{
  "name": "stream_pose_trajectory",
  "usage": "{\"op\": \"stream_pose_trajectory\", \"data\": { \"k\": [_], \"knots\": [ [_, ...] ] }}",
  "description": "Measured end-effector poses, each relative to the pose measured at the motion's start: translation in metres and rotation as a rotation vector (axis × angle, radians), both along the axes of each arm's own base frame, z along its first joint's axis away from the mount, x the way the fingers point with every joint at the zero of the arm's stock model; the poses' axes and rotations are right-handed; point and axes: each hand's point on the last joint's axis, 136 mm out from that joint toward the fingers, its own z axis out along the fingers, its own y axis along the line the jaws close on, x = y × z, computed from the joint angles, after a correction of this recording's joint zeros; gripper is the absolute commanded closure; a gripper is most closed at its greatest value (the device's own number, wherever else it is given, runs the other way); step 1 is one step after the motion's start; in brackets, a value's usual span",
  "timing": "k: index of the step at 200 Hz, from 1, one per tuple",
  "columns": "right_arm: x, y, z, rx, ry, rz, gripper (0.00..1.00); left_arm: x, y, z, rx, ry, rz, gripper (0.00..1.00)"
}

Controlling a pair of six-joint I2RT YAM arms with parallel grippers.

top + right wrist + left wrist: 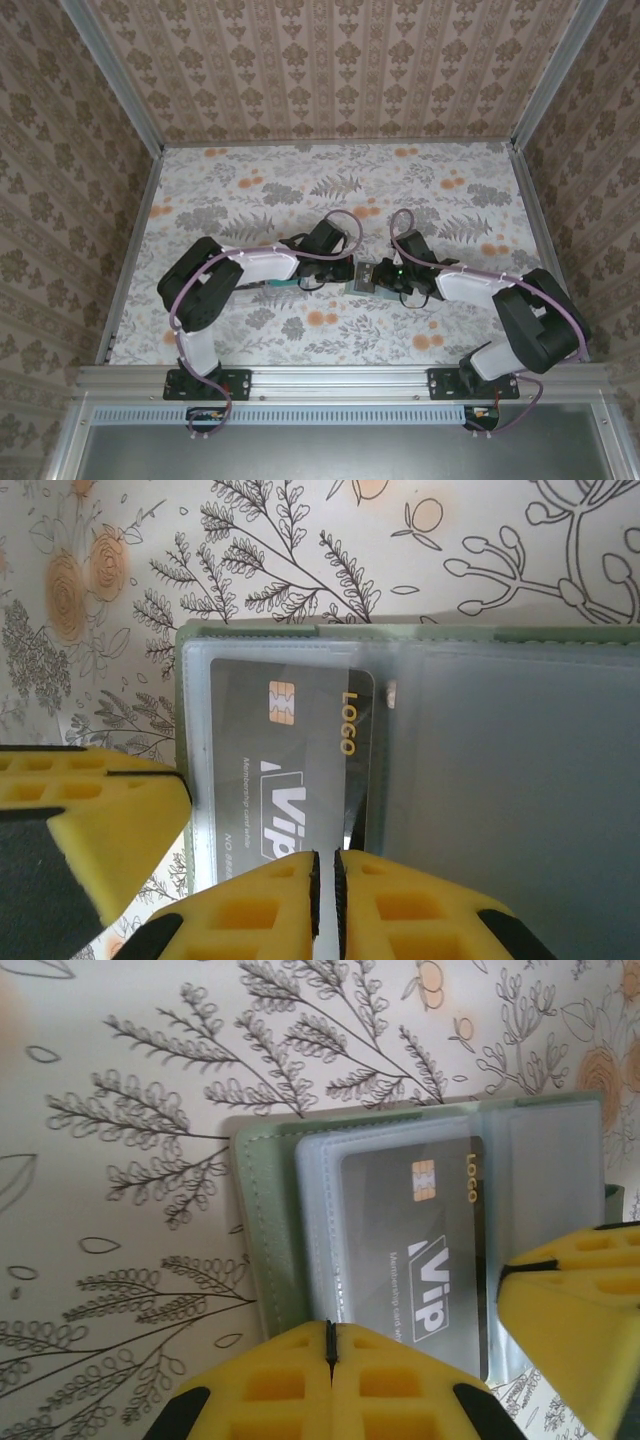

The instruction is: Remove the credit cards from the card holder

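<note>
The card holder [362,277] lies open on the floral tabletop between my two grippers, sage-green outside [262,1230] with clear sleeves inside [520,780]. A dark grey credit card [410,1240] with a gold chip and "VIP" lettering sits in one sleeve [280,760]. My left gripper [330,1332] is shut at the holder's near edge, where the sleeve begins, and appears to pinch it. My right gripper [325,865] is closed to a thin slit over the card's near edge, which runs into the slit. Each wrist view also catches a yellow finger of the other gripper [570,1310] [90,830].
The table is a floral-print surface [330,190] inside patterned walls, with a metal rail [340,378] along the near edge. Both arms reach low toward the middle, and the left gripper [350,272] and the right gripper [385,280] nearly touch.
</note>
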Motion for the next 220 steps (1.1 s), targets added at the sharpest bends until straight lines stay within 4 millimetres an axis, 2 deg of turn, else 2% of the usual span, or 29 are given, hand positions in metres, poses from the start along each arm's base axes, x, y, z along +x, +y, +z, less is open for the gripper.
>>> {"op": "stream_pose_trajectory", "data": {
  "k": [37, 68, 120, 158, 220],
  "knots": [
    [0.0, 0.0, -0.006, -0.006, 0.022, -0.004, 0.84, -0.003, -0.005, 0.003, 0.002, -0.004, -0.012, 1.0],
    [0.001, 0.0, -0.005, -0.009, 0.022, -0.008, 0.84, -0.003, -0.002, 0.001, 0.03, -0.011, -0.01, 1.0],
    [0.001, -0.003, -0.004, -0.039, 0.03, -0.016, 0.84, -0.001, -0.01, 0.009, 0.018, -0.037, -0.022, 1.0],
    [-0.001, -0.007, -0.004, -0.055, 0.035, -0.022, 0.83, -0.001, -0.008, -0.005, 0.054, -0.019, -0.017, 1.0],
    [-0.001, -0.007, -0.009, -0.064, 0.044, -0.017, 0.83, 0.0, -0.007, -0.006, 0.061, -0.021, -0.012, 1.0]
  ]
}}
